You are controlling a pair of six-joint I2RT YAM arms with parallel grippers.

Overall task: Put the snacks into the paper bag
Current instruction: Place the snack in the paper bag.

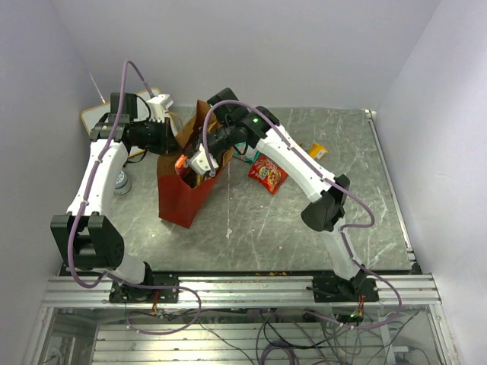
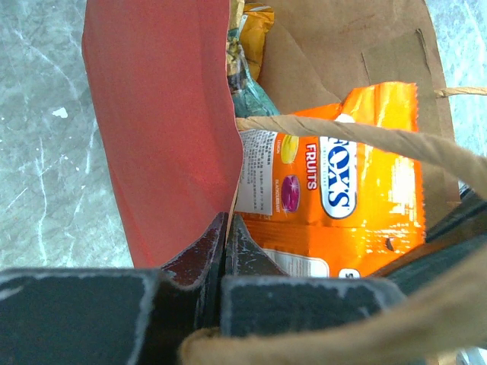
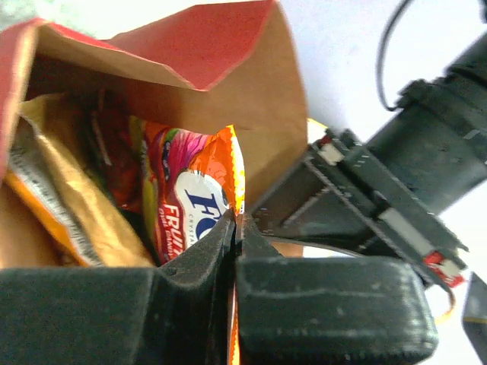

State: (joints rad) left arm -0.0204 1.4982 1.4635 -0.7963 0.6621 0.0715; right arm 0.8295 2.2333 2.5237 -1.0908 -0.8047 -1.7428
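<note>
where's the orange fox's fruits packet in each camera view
top external: Fox's packet is likely the small orange patch in the paper bag mouth, left of centre.
left wrist: packet right of centre inside the bag, label sideways.
right wrist: packet at centre, pinched by the right hand.
shared landmark: the bag, red outside, brown inside.

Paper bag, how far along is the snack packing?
Done: a gold packet and a teal packet lie inside the paper bag. In hand: the left gripper pinches the bag's wall, while the right gripper holds an orange Fox's packet in the bag's mouth. Left: a red chip bag and a small yellow packet on the table.
</note>
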